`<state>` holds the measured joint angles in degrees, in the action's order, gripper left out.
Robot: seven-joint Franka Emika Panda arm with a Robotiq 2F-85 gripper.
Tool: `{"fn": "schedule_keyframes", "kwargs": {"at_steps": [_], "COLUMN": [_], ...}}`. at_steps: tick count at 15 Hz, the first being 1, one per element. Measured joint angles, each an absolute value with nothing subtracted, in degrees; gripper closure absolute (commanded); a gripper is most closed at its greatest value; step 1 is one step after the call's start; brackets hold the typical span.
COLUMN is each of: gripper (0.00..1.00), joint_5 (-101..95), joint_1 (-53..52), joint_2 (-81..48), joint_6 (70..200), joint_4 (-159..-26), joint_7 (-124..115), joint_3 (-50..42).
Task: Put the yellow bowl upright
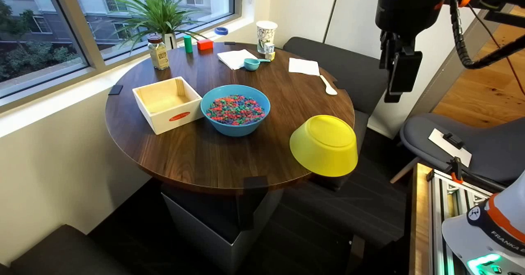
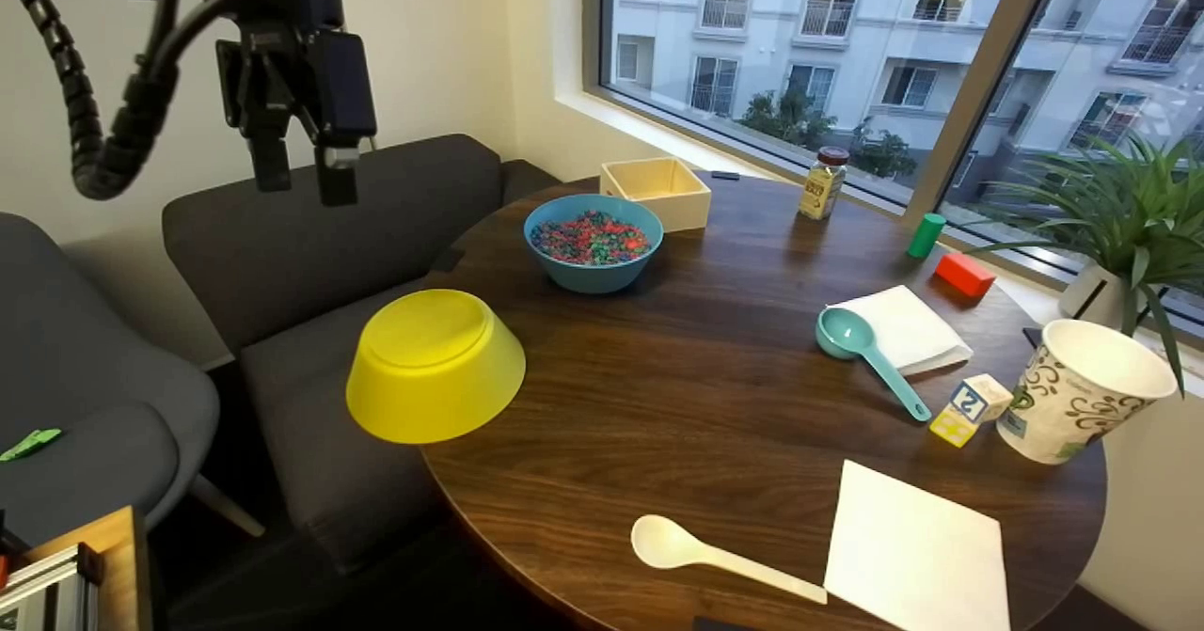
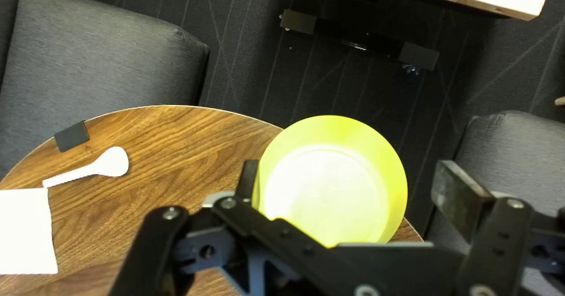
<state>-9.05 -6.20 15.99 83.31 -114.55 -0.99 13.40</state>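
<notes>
The yellow bowl (image 1: 324,146) sits mouth down, base up, right at the edge of the round wooden table (image 1: 184,160), and part of it juts out past the rim. Well above it hangs the gripper (image 2: 305,172), the arm's wrist (image 1: 404,14) tilted over it and the two fingers (image 2: 336,187) aimed down at a slant; in the wrist view the bowl shows between them. The pincer is released, its fingers standing well parted and clasping nothing. A black hose (image 2: 139,114) loops down beside the wrist, and the arm's white base (image 1: 484,234), glowing green in one spot, stands apart from the table.

Farther in, a blue bowl (image 1: 234,129) holds multicoloured bits (image 1: 236,110), with a pale wooden tray (image 1: 170,121) just beside it. A white spoon (image 2: 663,542) lies with its handle end at the corner of a white napkin (image 2: 922,556). Beyond are a teal scoop (image 2: 845,330) and a patterned paper cup (image 2: 1063,405).
</notes>
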Motion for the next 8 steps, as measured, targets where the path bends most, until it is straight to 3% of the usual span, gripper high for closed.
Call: {"fn": "schedule_keyframes", "kwargs": {"at_steps": [8], "gripper": [0.00], "joint_5": [-11.14], "joint_1": [-13.67], "joint_2": [16.10], "joint_6": [85.17], "joint_4": [-120.33], "joint_7": [-0.89], "joint_3": [17.29]}}
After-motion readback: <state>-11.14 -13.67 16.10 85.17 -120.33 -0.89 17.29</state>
